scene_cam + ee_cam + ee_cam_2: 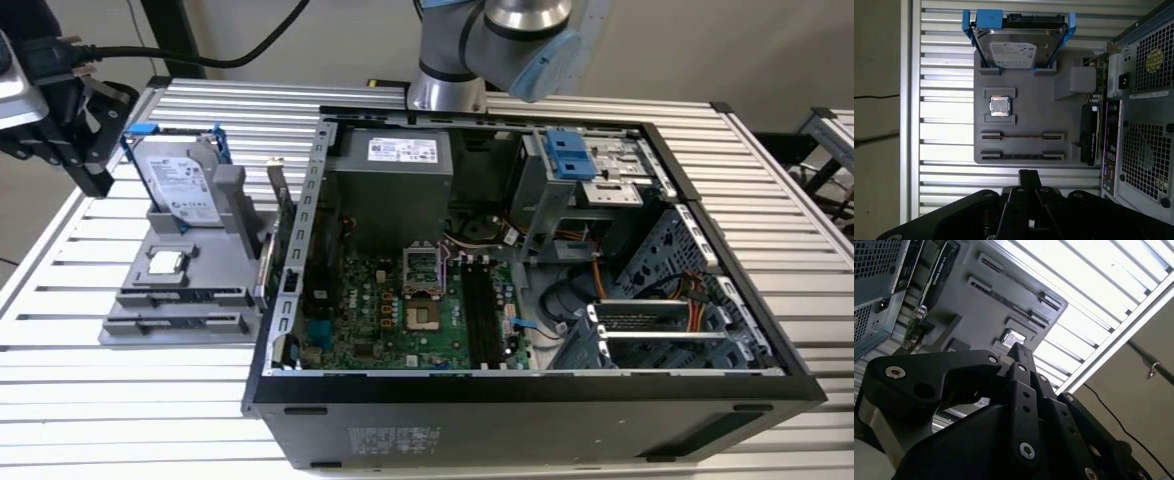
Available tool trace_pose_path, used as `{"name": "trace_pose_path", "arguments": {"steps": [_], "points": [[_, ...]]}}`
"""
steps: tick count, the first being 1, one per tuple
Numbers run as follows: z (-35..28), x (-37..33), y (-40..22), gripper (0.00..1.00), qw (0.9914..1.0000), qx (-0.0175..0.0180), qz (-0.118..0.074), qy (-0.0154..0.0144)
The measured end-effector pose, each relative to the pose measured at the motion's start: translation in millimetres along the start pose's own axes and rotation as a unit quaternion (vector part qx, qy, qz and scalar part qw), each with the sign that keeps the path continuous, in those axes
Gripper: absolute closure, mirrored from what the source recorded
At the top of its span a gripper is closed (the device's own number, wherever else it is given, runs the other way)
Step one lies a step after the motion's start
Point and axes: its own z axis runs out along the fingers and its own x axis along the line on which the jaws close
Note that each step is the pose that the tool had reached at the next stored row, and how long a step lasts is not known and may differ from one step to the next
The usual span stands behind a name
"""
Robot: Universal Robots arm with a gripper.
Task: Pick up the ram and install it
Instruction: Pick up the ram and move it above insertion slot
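Observation:
The ram (1022,156) is a thin dark stick standing on edge in a slot of the grey holder (1026,97). A parallel slot (1022,135) beside it shows a thin brownish strip. In both wrist views my black gripper (1027,176) (1021,352) hovers above the slatted table just off the holder's end. Its fingers are shut together with nothing between them, clear of the ram. In the exterior view the gripper (96,185) hangs at the far left, beside the holder (200,325). The open computer case (534,390) shows its motherboard memory slots (481,310).
On the holder a silver hard drive in a blue frame (1016,47) stands upright, with a small square processor chip (1000,106) lying nearby. An expansion card (1089,137) stands between holder and case. The arm's base (447,85) rises behind the case. The table's edge (906,120) is close.

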Motion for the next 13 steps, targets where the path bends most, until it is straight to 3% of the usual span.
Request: {"name": "trace_pose_path", "arguments": {"steps": [4,7,10,13], "points": [[0.0,-0.2,0.0,1.0,0.99999,0.0,-0.004,-0.0006],[0.0,0.0,0.1,1.0,0.99969,-0.0004,-0.025,-0.0001],[0.0,0.0,0.1,1.0,0.99865,-0.001,-0.052,0.0012],[0.0,0.0,0.1,1.0,0.99686,-0.0014,-0.079,0.0026]]}}
